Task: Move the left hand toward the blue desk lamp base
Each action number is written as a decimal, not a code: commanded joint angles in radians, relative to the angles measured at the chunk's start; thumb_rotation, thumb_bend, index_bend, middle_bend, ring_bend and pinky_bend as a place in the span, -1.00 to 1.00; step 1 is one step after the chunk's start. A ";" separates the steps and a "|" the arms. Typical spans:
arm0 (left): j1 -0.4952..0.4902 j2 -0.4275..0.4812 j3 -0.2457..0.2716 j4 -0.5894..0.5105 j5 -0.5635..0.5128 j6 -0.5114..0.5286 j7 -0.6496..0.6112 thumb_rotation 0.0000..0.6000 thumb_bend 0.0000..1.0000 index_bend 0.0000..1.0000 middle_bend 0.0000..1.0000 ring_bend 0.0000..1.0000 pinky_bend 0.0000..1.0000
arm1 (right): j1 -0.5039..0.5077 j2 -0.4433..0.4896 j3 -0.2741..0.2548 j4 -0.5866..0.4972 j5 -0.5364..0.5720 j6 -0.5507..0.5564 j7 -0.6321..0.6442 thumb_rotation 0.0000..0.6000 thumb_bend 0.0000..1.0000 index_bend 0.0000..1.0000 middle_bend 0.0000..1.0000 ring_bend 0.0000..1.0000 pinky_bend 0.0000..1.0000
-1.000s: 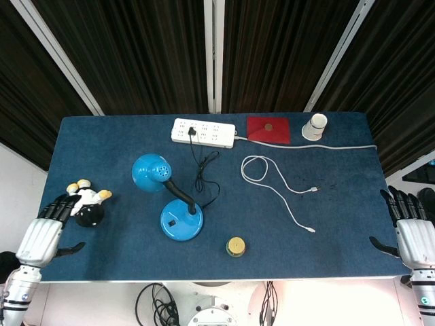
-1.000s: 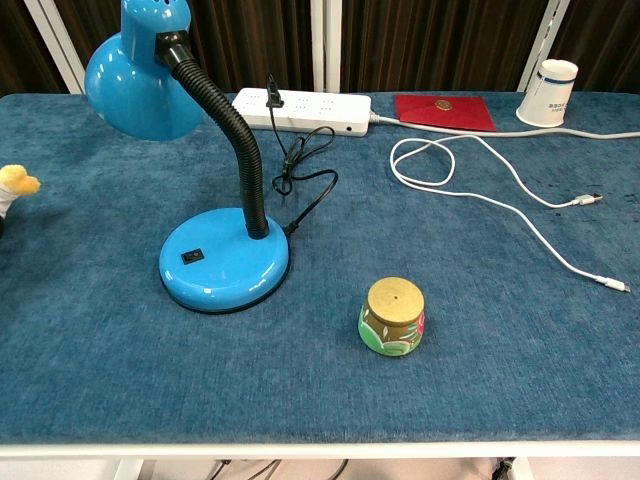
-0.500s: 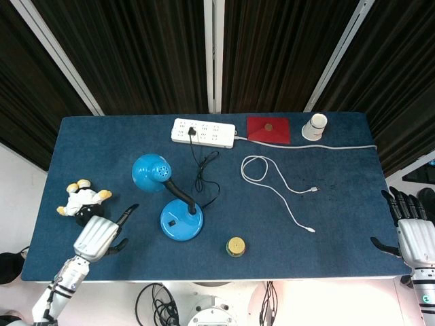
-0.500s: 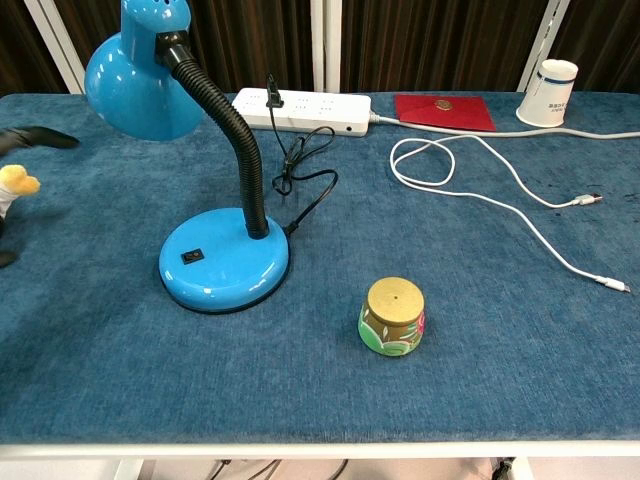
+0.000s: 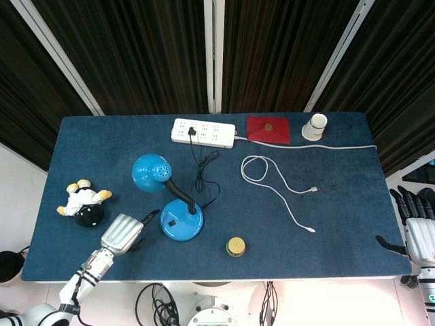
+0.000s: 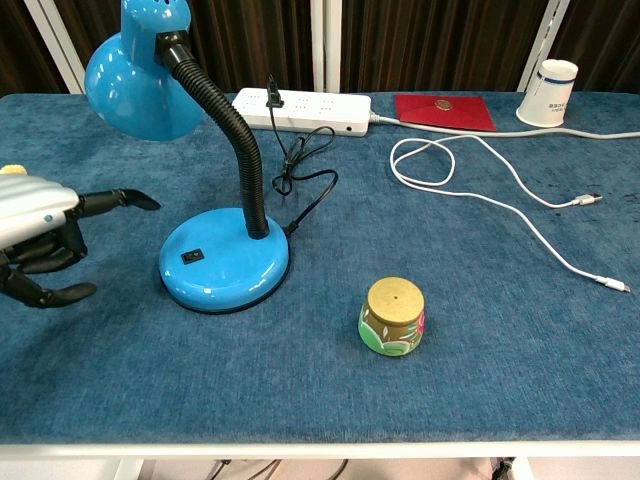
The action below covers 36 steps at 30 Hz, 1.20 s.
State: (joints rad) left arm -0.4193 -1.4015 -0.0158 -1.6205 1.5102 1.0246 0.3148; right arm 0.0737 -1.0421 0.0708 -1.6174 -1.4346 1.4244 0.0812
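A: Left hand [image 5: 122,233], placed where?

B: Pictured over the front-left part of the table [image 5: 340,224], just beside the blue desk lamp base [image 5: 181,221] on its left side, and apart from it. Caught at the left border of the chest view too, with dark fingertips [image 6: 140,201] pointing toward the base.

A: Gripping anything?

B: Gripped nothing. Showed one finger stretched out and the others curled under, with the palm side turned down toward the table.

A: And the base itself?

B: Stood flat on the blue cloth, left of the table's middle and nearer the front edge than the back. Carried a black gooseneck [image 6: 235,140] bending up and left to the blue shade [image 5: 151,170]. Trailed a black cord [image 5: 204,173] back to the white power strip [image 5: 203,132] at the back edge.

A: Right hand [image 5: 420,231]?

B: Seen only from the head camera, at the right edge near the front corner. Spread wide, fingers straight and pointing toward the back, holding nothing.

A: Anything else on the table?

B: Plush toy [image 5: 83,202] near the left edge, behind the left hand. Small painted jar [image 5: 236,246] near the front edge, right of the base. Looped white cable [image 5: 272,183] right of centre. Red pouch [image 5: 268,129] and paper cup [image 5: 315,126] along the back edge, right of the strip.
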 commanded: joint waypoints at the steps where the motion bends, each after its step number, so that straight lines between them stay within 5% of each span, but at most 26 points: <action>1: -0.005 -0.006 0.007 0.004 -0.008 -0.005 0.004 1.00 -0.31 -0.74 0.79 0.66 0.76 | -0.001 0.000 0.000 0.002 0.003 -0.002 0.002 1.00 -0.85 -1.00 -1.00 -1.00 -1.00; 36: -0.057 -0.051 0.063 0.025 -0.018 -0.036 0.032 1.00 -0.31 -0.65 0.79 0.66 0.76 | -0.001 -0.004 0.002 0.007 0.019 -0.020 0.007 1.00 -0.84 -1.00 -1.00 -1.00 -1.00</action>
State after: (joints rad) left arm -0.4759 -1.4523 0.0466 -1.5955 1.4929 0.9892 0.3463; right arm 0.0731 -1.0459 0.0727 -1.6106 -1.4158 1.4048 0.0884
